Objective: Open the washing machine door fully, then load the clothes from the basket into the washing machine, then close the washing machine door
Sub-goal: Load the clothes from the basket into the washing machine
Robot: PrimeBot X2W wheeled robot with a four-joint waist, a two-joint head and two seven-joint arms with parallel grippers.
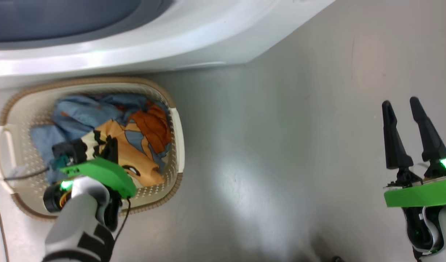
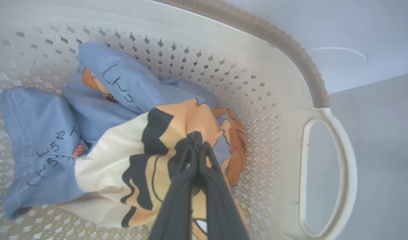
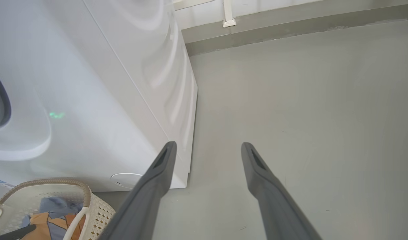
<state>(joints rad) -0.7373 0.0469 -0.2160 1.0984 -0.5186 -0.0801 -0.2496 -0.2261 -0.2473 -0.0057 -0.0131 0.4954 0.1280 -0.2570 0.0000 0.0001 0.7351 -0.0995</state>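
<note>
Pale forearm rises from the bottom left of the head view and bends down into the basket, its green wrist plate tipped forward. At its end the left gripper is buried among the clothes, a rumpled heap of light blue, orange and tan. That basket sits on the grey floor right against the foot of the white washing machine. Well apart at the lower right, the right gripper points up the picture, fingers spread and bare.

Left wrist view: both dark fingers are pressed tight together, pinching a fold of the tan cloth with thick black marks. Blue fabric with dark lettering lies beside it on the perforated bottom, and a side handle loops at the right.

Right wrist view: two fingers stand wide apart over bare floor with nothing between them. The washer's corner and its round cap lie to the left, the basket below them.
</note>
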